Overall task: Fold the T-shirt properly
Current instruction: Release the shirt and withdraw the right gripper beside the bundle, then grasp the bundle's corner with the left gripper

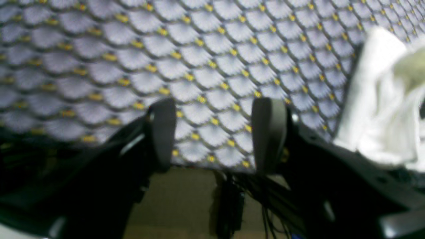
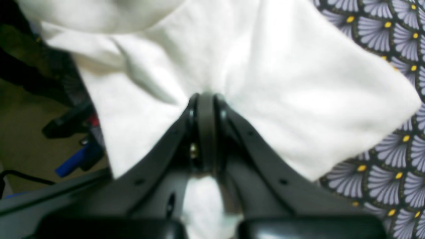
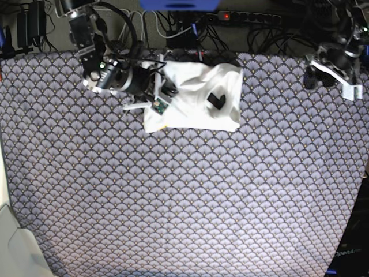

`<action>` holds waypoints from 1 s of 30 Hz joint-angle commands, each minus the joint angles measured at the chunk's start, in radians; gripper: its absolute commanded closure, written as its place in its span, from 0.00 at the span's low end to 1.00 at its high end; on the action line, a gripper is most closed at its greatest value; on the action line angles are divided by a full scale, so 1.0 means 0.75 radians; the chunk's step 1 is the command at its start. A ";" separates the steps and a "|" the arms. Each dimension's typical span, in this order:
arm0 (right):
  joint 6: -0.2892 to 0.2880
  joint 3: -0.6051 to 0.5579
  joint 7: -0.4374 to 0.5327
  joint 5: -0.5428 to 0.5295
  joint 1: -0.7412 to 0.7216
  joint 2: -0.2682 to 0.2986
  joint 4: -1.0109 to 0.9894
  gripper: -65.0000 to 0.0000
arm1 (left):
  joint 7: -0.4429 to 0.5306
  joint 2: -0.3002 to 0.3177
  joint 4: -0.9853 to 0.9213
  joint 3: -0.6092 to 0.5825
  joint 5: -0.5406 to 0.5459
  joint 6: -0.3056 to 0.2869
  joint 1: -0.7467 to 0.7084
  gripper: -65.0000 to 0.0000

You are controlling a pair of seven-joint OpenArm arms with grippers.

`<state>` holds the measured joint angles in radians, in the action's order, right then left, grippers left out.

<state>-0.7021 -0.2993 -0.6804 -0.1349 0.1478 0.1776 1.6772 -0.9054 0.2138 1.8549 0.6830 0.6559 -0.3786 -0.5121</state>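
The T-shirt point(image 3: 199, 95) lies as a compact white bundle at the back of the table, plain side up, with no print showing and a small dark patch on top. My right gripper point(image 3: 166, 90) is at the bundle's left edge. In the right wrist view the right gripper point(image 2: 206, 99) is shut on a pinch of the white T-shirt point(image 2: 282, 93). My left gripper point(image 3: 310, 77) hovers at the back right, away from the shirt. In the left wrist view the left gripper point(image 1: 215, 132) is open and empty over the tablecloth, with the T-shirt point(image 1: 378, 106) at the right edge.
A grey fan-patterned tablecloth point(image 3: 184, 190) covers the table. Cables and a power strip point(image 3: 230, 16) run behind the back edge. A pale surface point(image 3: 11, 242) sits at the front left corner.
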 commanded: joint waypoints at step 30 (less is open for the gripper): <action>0.005 0.343 -0.021 0.017 0.285 0.149 0.443 1.00 | -0.040 -0.073 0.120 -0.316 0.080 -0.006 0.115 0.87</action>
<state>-0.6991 -0.0467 -0.7143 -0.1112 0.3634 0.2825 1.9915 -0.9546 0.1486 1.9251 0.4412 0.6945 -0.3714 -0.4278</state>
